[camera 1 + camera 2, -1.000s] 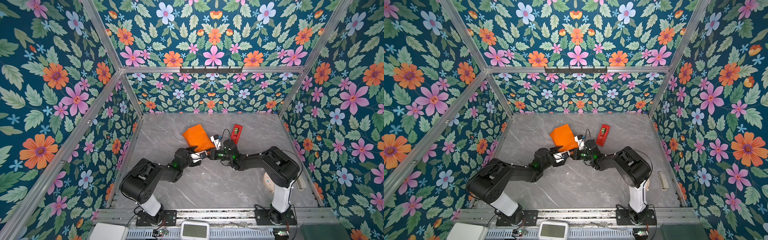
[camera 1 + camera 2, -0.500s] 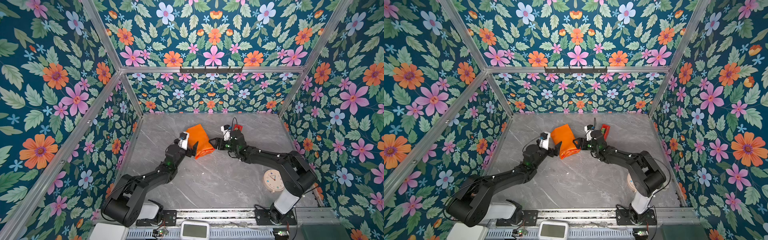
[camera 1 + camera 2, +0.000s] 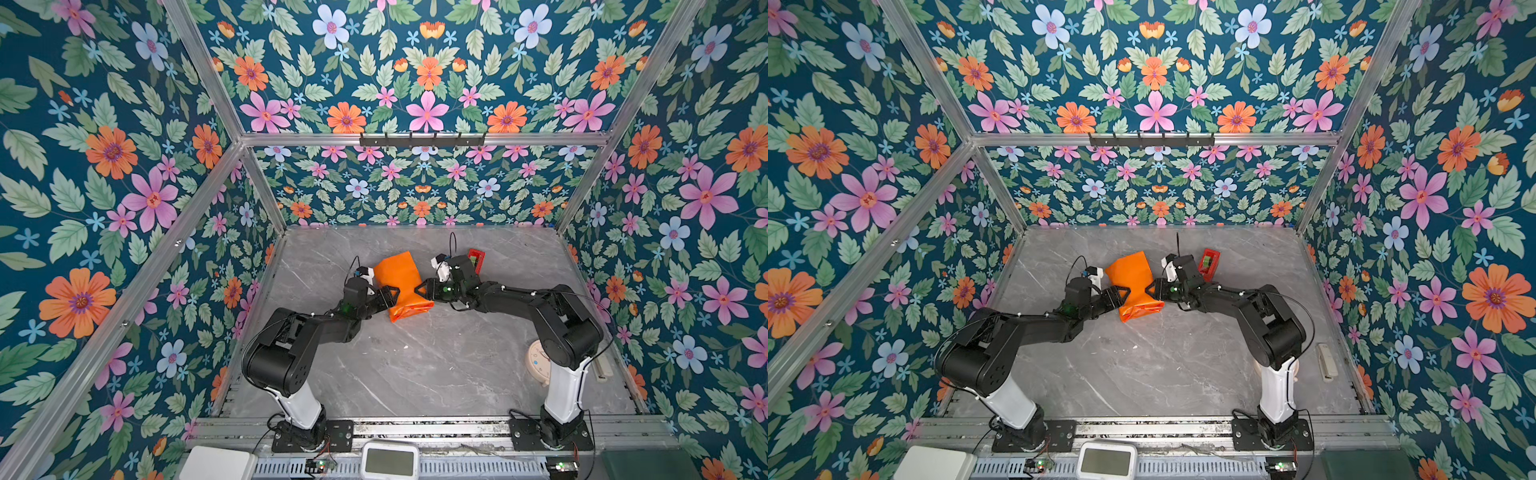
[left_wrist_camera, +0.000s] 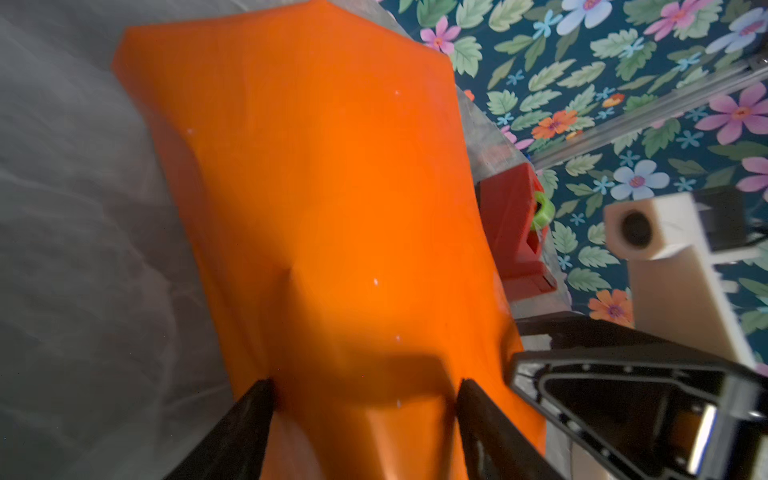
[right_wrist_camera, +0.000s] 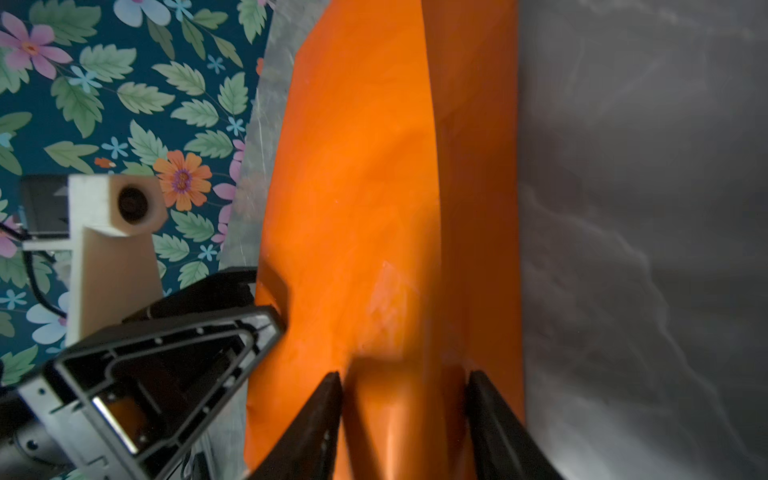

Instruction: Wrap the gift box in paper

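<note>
Orange and glossy side out, the paper [image 3: 401, 286] lies bunched into a lumpy parcel on the grey marble table [image 3: 415, 365], towards the back and about midway across. Both top views show it narrowed to a waist where the 2 grippers meet it. The left gripper [image 3: 392, 296] sits against its left edge and the right gripper [image 3: 422, 289] against its right edge, so they face each other across the parcel, close but apart.

From the left wrist, that gripper's 2 black fingers [image 4: 257, 407] stand partly apart with a raised fold of paper [image 4: 332, 208] between them and both tips against the orange. From the right wrist, the right gripper [image 5: 405, 382] straddles a ridge of paper [image 5: 374, 187] the same way, its jaws a little narrower. For either gripper I cannot tell whether it truly clamps the sheet or only touches it.

Orange covers everything, so the gift box is hidden and I cannot place it.

A slim red gadget [image 3: 476, 257] lies on the table just behind the right gripper, near the parcel's right side and apart from it. A round cream dial [image 3: 538, 361] shows partly behind the right arm's base
</note>
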{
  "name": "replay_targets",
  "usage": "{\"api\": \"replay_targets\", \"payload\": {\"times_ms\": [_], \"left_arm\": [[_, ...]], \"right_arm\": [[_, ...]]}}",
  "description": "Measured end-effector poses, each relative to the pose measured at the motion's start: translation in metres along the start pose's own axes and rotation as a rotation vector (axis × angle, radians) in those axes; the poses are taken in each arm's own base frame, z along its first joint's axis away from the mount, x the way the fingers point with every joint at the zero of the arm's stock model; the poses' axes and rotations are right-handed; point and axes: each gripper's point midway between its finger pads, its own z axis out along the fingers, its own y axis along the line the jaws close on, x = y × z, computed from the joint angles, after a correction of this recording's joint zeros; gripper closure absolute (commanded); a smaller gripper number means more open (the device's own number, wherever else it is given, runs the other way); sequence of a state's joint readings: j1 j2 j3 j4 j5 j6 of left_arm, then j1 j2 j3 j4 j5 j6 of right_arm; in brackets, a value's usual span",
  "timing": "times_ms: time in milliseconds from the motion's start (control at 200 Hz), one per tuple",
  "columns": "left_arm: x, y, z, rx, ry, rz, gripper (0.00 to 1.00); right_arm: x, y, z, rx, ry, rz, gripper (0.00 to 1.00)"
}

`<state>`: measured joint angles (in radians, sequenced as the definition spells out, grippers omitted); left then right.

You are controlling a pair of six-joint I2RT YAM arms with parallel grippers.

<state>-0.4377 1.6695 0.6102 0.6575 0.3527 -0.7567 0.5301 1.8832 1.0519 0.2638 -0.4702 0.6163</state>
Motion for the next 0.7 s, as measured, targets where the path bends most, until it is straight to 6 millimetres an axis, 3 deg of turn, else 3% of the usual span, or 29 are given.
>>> {"api": "replay_targets", "payload": {"times_ms": [65, 150, 215, 315, 435, 580, 700], "left_arm": [[0.018, -0.006, -0.007, 0.022, 0.022, -0.005, 0.24], [0.036, -0.01, -0.02, 0.052, 0.048, -0.027, 0.17], [0.04, -0.007, -0.026, 0.056, 0.066, -0.048, 0.14], [0.02, 0.003, -0.022, 0.019, 0.026, -0.079, 0.12], [0.009, -0.001, -0.002, 0.027, 0.029, -0.08, 0.15], [0.008, -0.01, 0.015, 0.05, 0.056, -0.094, 0.16], [-0.005, -0.027, 0.016, 0.081, 0.025, -0.073, 0.15]], "right_arm": [[0.023, 0.0, -0.015, -0.009, 0.013, 0.025, 0.52], [0.052, 0.001, -0.034, -0.011, 0.034, 0.036, 0.35], [0.063, -0.001, -0.047, 0.011, 0.04, 0.051, 0.26], [0.042, -0.01, -0.053, 0.064, -0.029, 0.062, 0.22], [0.026, -0.025, -0.028, 0.093, -0.027, 0.094, 0.24], [0.005, -0.012, -0.003, 0.012, -0.027, 0.107, 0.25], [-0.013, -0.003, -0.011, -0.001, -0.071, 0.098, 0.25]]}}
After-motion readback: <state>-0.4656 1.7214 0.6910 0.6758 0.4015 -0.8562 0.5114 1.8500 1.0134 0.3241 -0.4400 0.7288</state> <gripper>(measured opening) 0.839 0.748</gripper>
